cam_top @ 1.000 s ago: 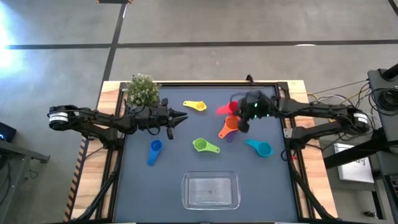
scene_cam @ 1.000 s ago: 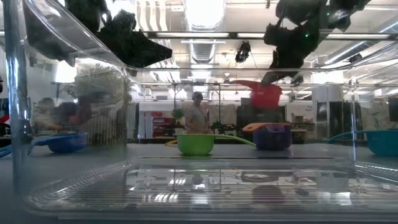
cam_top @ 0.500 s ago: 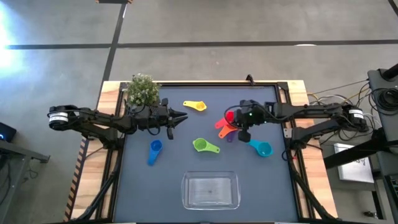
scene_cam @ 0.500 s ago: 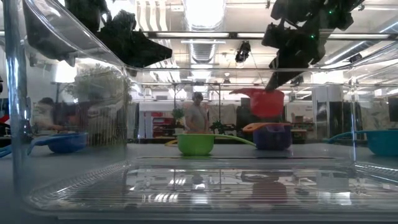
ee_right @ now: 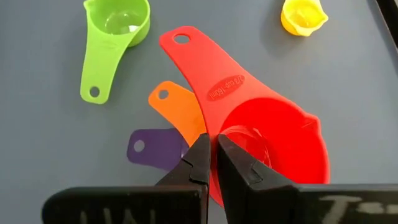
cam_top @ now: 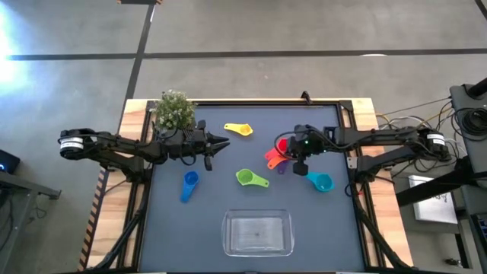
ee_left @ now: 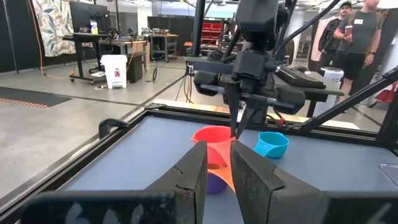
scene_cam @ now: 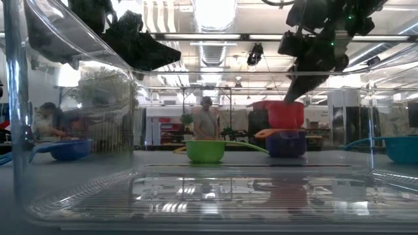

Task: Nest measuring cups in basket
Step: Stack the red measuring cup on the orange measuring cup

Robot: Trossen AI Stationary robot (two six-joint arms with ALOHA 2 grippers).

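Observation:
My right gripper is shut on the red cup, just above the orange cup, which sits in the purple cup. Whether red touches orange I cannot tell. The yellow cup, green cup, blue cup and teal cup lie apart on the mat. The clear basket stands at the near edge. My left gripper hangs level over the mat's left half, a little open, with nothing between its fingers. My right gripper pinches the red cup's bowl wall beside the root of the handle, one finger inside the bowl and one outside. The fingers slant down from the table's right side. The cup hangs about level, mouth up, over the orange cup's bowl.
A small potted plant stands at the mat's far left corner. A raised black frame borders the mat. Bare mat lies between the green cup and the basket.
My right gripper has sunk toward the orange-and-purple stack and turned a little, still shut on the red cup. The cup, tilted and higher before, now sits level just over the orange cup.

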